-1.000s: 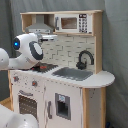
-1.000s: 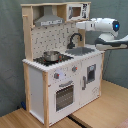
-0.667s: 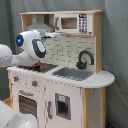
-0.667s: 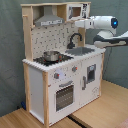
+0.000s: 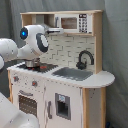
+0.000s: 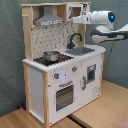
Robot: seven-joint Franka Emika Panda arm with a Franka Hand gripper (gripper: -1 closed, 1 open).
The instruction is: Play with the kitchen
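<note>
The kitchen (image 5: 70, 92) is a tall white and light-wood toy unit, seen in both exterior views. It has a black stovetop (image 6: 59, 60), a grey sink (image 5: 74, 73), a black faucet (image 5: 85, 58), an oven door (image 6: 64, 95), a hood (image 6: 47, 20) and a small microwave (image 5: 74, 22). A metal pot (image 6: 51, 55) sits on the stovetop. My gripper (image 6: 75, 20) is up at the upper shelf, just below the microwave (image 6: 77, 10) and above the faucet (image 6: 74, 40). In the first exterior view the gripper (image 5: 54, 29) reaches in beside the microwave's lower left corner.
The white arm (image 5: 32, 42) hangs over the stovetop side in the first exterior view. In the second exterior view the arm (image 6: 107, 25) comes in from the right. The kitchen stands on a wooden surface (image 6: 105, 107) with a grey curtain (image 6: 10, 60) behind.
The arm has pushed the gripper closer to the microwave shelf: rightward in the first exterior view, leftward in the second exterior view. The kitchen's parts have not moved.
</note>
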